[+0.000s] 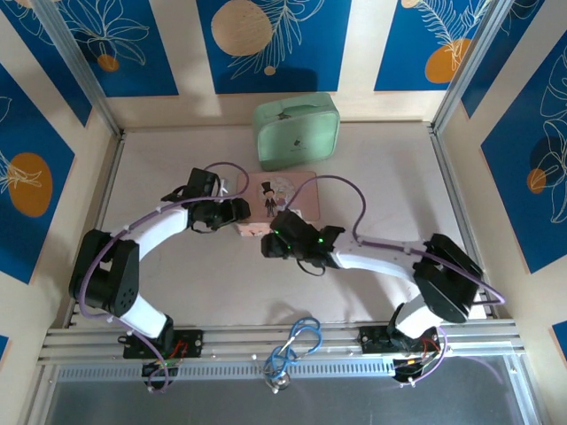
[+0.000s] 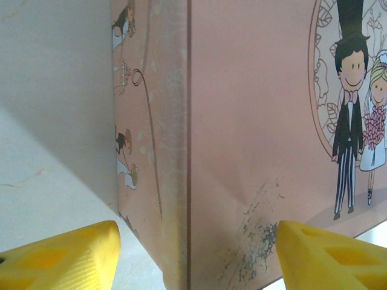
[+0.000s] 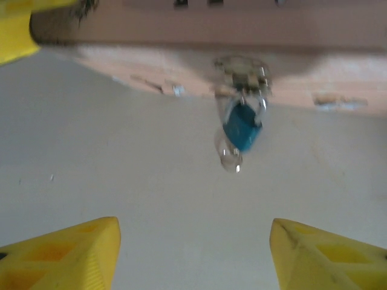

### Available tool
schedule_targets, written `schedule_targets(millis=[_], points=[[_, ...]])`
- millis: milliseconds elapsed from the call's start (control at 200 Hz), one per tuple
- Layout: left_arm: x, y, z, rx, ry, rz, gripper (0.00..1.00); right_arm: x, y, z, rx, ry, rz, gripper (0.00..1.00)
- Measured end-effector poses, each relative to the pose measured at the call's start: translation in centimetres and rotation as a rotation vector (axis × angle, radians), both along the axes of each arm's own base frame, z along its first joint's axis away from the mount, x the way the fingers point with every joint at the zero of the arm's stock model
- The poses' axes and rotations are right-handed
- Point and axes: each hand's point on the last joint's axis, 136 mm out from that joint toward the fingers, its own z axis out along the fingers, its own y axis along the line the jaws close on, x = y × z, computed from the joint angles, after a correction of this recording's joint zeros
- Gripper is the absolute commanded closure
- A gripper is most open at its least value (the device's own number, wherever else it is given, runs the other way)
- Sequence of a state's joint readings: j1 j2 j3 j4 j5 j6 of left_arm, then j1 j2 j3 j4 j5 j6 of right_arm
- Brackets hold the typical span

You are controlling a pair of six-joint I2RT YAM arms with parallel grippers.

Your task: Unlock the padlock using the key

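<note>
The pale tabletop [image 1: 399, 168], walled by blue leaf-print panels [image 1: 301, 44], carries a pink case [image 1: 292, 186] at centre, with a mint case [image 1: 297, 130] farther back. The blue padlock [image 3: 242, 130] hangs at the pink case's near edge. The left gripper [image 2: 193, 260] gapes astride its corner; the right gripper [image 3: 193, 254] gapes empty near the padlock.

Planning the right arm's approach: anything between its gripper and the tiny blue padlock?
Nothing visible does: bare pale tabletop runs from the open right gripper to the tiny blue-bodied padlock on the pink case.
</note>
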State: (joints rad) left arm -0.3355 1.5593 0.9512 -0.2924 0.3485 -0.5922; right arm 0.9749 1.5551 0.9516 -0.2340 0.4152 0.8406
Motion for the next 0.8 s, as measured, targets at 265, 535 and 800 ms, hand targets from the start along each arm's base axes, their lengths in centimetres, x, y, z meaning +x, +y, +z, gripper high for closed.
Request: schedule_targets(millis=[265,535,800], points=[[0.0,0.1,0.0,0.001,0.000,0.003,0.33,2.4,0.6,-3.4,-0.156,0.012,-0.062,0.34],[0.1,0.1,0.0,0.001,-0.001,0.003,0.34,3.0,-1.2,-4.6,-0.223,0.035,-0.103,0.40],[0.1,0.1,0.0,0.001,-0.001,0.003,0.35,3.4,-0.9,-5.3,-0.244,0.039,-0.091,0.44]])
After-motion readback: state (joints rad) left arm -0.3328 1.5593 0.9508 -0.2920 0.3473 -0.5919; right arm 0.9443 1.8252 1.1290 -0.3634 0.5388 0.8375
